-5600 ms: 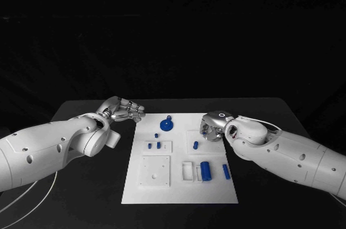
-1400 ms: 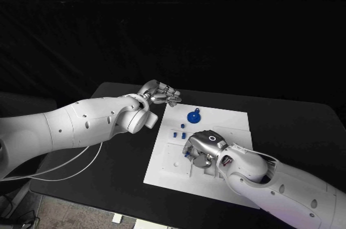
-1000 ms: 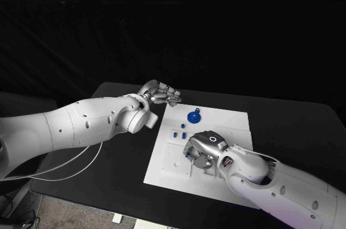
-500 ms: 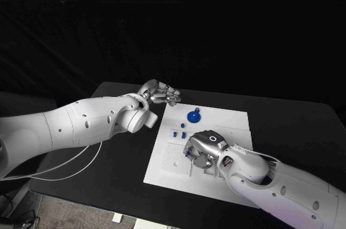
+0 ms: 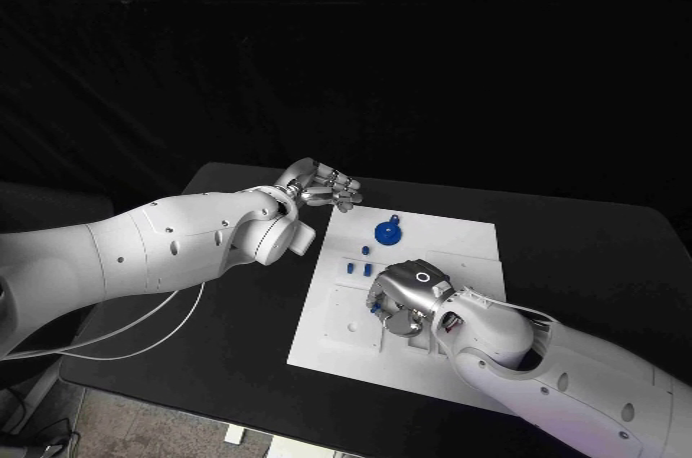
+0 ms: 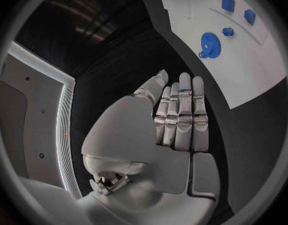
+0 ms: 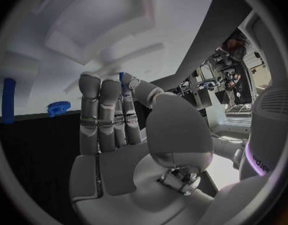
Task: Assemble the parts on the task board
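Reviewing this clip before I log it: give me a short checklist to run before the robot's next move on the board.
1. Left hand clear of the task board, holding nothing: ok.
2. Right hand over the board's middle: ok.
3. Right hand pinching a blue part: cannot tell, only a sliver shows.
4. Blue gear untouched near the far end: ok.
5. Two small blue parts seated, clear of both hands: ok.
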Available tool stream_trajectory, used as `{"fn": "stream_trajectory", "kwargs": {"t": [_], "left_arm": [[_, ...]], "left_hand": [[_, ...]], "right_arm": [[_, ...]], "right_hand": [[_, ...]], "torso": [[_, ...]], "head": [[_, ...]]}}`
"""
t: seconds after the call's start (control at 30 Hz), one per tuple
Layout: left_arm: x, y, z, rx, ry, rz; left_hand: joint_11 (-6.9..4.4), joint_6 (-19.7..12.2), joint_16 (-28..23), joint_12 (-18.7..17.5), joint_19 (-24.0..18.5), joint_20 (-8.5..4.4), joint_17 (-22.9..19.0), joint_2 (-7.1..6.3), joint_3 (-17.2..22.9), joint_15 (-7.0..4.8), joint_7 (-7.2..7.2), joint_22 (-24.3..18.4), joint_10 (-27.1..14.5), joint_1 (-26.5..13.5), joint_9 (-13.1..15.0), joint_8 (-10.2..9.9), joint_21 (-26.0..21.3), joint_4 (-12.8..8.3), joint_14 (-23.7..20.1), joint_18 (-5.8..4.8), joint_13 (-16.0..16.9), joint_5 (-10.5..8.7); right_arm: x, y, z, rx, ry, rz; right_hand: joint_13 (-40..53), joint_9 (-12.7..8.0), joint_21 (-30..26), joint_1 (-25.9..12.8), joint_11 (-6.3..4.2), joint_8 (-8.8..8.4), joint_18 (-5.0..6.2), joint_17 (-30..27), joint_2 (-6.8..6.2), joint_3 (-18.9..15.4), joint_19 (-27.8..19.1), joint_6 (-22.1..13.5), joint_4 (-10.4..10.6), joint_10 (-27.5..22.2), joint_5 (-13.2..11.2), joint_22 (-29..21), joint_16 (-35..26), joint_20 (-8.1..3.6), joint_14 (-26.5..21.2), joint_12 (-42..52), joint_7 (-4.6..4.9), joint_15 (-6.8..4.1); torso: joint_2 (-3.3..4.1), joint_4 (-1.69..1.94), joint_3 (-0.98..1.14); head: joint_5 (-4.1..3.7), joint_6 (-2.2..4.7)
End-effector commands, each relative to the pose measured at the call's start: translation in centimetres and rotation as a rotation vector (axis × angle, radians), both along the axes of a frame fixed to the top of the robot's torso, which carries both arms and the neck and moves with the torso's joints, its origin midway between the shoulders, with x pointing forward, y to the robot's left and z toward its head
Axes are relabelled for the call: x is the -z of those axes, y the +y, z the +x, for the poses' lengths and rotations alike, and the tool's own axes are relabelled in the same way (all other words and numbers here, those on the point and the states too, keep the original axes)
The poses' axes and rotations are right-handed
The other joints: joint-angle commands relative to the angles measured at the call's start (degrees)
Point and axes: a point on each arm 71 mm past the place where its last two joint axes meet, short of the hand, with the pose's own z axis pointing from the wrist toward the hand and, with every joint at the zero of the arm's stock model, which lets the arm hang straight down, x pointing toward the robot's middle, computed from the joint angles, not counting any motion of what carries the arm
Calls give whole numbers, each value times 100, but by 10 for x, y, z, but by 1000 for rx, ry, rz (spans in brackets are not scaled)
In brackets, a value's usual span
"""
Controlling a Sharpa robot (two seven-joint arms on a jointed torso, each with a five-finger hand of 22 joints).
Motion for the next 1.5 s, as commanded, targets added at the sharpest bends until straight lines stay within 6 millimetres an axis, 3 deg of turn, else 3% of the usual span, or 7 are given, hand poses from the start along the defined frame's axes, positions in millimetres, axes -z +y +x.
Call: {"fn": "stream_trajectory", "kwargs": {"t": [0.03, 0.53, 0.63, 0.83, 1.03, 1.27, 1.5], "left_arm": [[-1, -2, 0, 14, 4, -8], [-1, -3, 0, 16, 6, -8], [-1, -3, 0, 16, 7, -8], [0, -3, 0, 18, 13, -7], [0, -2, 0, 17, 17, -6], [0, 0, 0, 15, 19, -5], [0, 2, 0, 11, 18, -4]], "left_hand": [[-6, -12, -25, 4, 0, 1, -3, 59, 15, 28, 8, 8, -34, -13, 9, -26, -28, -34, 20, -48, -1, 37], [-4, -8, -28, 3, -4, 1, -3, 65, 15, 27, 7, 17, -42, -5, 10, -26, -27, -41, 19, -47, -1, 37], [-4, -8, -28, 3, -4, 1, -3, 65, 15, 27, 7, 17, -42, -5, 10, -26, -27, -41, 19, -47, -1, 37], [-3, -15, -28, 2, -5, 3, -2, 66, 10, 29, 8, 21, -45, -13, 8, -29, -28, -35, 21, -47, -1, 34], [0, -16, -29, 2, -5, 5, -2, 65, 7, 31, 8, 16, -54, -20, 9, -28, -31, -30, 18, -47, -1, 29], [0, -16, -29, 2, -5, 5, -2, 65, 7, 31, 8, 16, -54, -20, 9, -28, -31, -30, 18, -47, -1, 29], [0, -16, -29, 2, -5, 5, -2, 65, 7, 31, 8, 16, -54, -20, 9, -28, -31, -30, 18, -47, -1, 29]], "right_arm": [[5, 1, -1, -3, 10, -63], [8, 10, -5, -20, 13, -93], [9, 10, -5, -25, 21, -94], [11, 9, -4, -25, 37, -79], [9, 7, -3, -15, 29, -39], [2, 1, -5, -3, 2, 24], [-13, -14, -6, 20, -21, 91]], "right_hand": [[4, 6, -24, -14, -109, 25, 89, -6, 36, 3, 94, 25, -2, 166, -11, 10, 16, -10, -16, 38, 18, -24], [3, 3, -137, -26, -102, 22, 86, -19, 52, -29, 99, 4, 0, 137, 7, 44, -2, -3, -17, 37, 25, -15], [2, -4, -202, -91, -85, 20, 79, -28, 12, -95, 99, -52, 39, 67, 241, 40, -13, 23, -15, 38, 41, 16], [-11, -32, -549, -299, 111, 13, 144, -77, -167, -508, 91, -627, 172, -614, 386, -120, -66, 147, -16, 37, 168, 160], [-14, -35, -902, -214, 265, 16, 285, -180, -330, -1115, 173, -926, 277, -1266, 332, -384, -134, 258, -23, 42, 133, 251], [-17, -37, -996, 54, 310, 12, 340, -296, -366, -1719, 240, -1051, 497, -1478, 274, -627, -127, 284, -12, 35, 115, 260], [-19, -37, -913, 107, 275, 12, 333, -321, -398, -1546, 242, -993, 576, -1311, 160, -722, -96, 263, -4, 31, 128, 234]], "torso": [[0, -1, 0], [3, -3, 5], [2, -3, 3], [2, -7, 2], [1, 1, 8], [2, -4, 13], [2, -12, 15]], "head": [[3, -7], [0, -8], [-1, -8], [1, 1], [-7, 11], [-23, 24], [-102, 74]]}}
